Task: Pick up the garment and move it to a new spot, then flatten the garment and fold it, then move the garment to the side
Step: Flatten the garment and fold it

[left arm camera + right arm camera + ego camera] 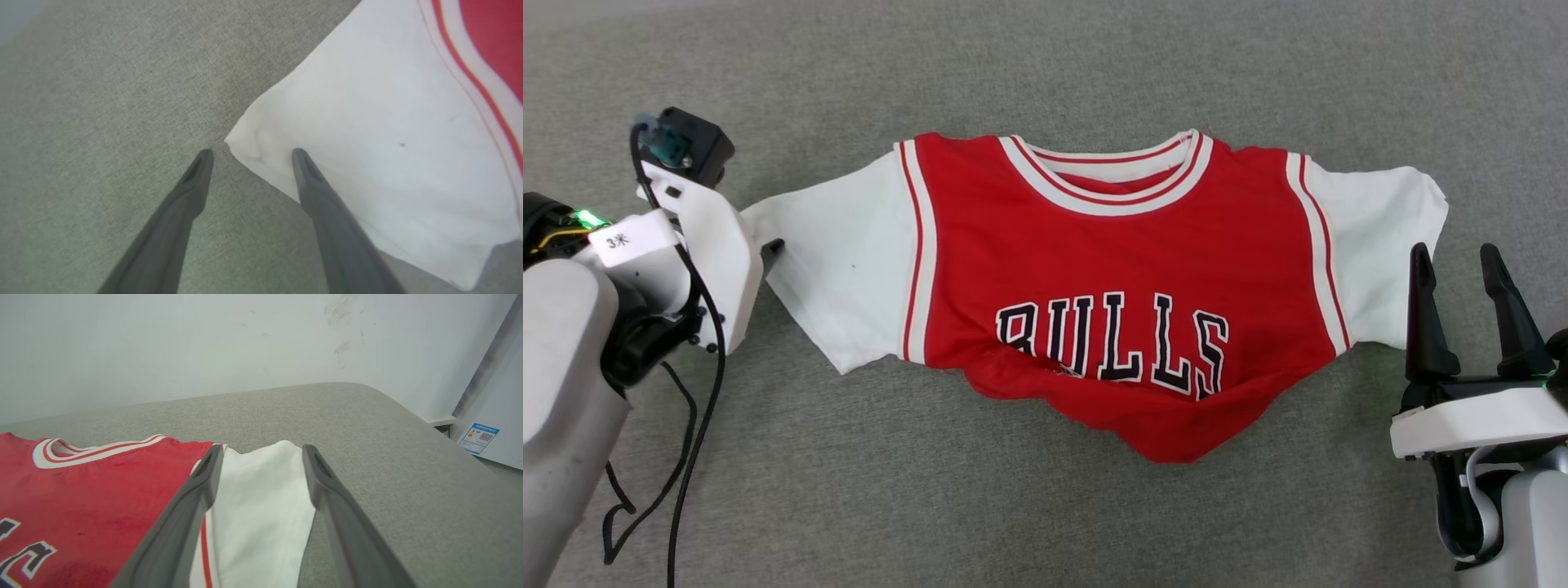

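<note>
while the garment [1119, 269] lies spread face up on the grey fabric surface [1045, 65], collar at the far side and the dark "bulls" lettering readable from my head view, i have one tool at each sleeve. my left gripper [252, 153] stands wide open at the pointed corner of the white sleeve [367, 143] on my left: one finger [318, 192] crosses over the sleeve's edge, the other [188, 192] is over bare grey surface, and the corner sits between their tips. i cannot tell whether either tip touches the cloth; nothing is pinched. my right gripper [1455, 253] is also spread open and empty, just beside the outer edge of the other white sleeve [1372, 245], which shows between its fingers in the right wrist view. the red hem [1168, 425] below the lettering is bunched and uneven. a pale wall [204, 343] rises behind the surface.
</note>
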Available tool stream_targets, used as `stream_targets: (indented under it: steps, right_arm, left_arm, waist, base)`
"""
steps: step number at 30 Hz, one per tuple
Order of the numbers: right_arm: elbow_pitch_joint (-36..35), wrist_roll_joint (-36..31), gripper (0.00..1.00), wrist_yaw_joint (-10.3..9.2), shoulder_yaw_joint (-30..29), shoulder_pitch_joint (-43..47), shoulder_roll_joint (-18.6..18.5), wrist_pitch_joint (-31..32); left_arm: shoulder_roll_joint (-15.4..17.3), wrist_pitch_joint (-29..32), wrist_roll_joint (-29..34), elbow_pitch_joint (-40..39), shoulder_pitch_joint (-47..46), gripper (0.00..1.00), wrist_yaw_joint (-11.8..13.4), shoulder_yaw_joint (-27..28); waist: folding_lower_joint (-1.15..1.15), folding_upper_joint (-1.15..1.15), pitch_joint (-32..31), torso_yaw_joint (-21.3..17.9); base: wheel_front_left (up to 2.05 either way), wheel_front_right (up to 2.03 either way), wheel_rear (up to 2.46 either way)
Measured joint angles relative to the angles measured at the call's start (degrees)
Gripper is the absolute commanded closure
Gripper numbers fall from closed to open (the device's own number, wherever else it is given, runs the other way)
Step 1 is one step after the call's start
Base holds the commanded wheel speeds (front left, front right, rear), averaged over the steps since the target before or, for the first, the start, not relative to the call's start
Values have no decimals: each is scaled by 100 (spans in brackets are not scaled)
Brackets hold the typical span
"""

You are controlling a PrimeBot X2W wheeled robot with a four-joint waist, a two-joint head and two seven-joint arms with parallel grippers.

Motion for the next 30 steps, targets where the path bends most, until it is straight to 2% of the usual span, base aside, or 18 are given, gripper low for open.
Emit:
stream_targets:
  steps: [7,10,11,12,17,23,24,27,30]
  right_arm:
    - [32,40,0,0,57,-8,2,-63]
    - [33,40,0,0,70,-15,2,-65]
    - [35,40,0,0,70,-26,2,-66]
    - [36,38,0,0,67,-41,2,-69]
    - [80,-31,0,0,34,-94,3,-68]
    - [160,-190,0,0,19,-87,5,110]
    - [208,-299,0,0,-3,-56,-7,424]
    - [204,-346,0,0,19,-34,-127,890]
    - [159,-344,0,0,104,-5,-398,1548]
  left_arm:
    - [23,-199,182,459,-191,0,1,-58]
    - [-9,-108,119,573,-272,0,1,-96]
    - [-16,-29,41,598,-283,84,1,-114]
    - [-25,43,-47,603,-297,100,1,-127]
    - [-94,159,-324,525,-259,100,1,-223]
    - [-114,-472,-455,468,136,100,142,-4]
    - [-102,-837,-526,268,392,100,236,135]
    - [-69,-1170,-587,-87,691,100,353,275]
    - [-13,-1396,-660,-537,1023,100,476,403]
  waist:
    - [0,0,209,-96]
    - [-1,0,272,-100]
    - [0,0,286,-95]
    - [-1,0,294,-88]
    - [-1,0,244,-25]
    - [0,0,-29,59]
    - [0,0,-218,122]
    - [0,0,-411,212]
    - [-1,0,-567,335]
  base:
    - [0,0,0]
    - [0,0,0]
    - [0,0,0]
    - [0,0,0]
    - [0,0,0]
    - [0,0,0]
    - [0,0,0]
    - [0,0,0]
    - [0,0,0]
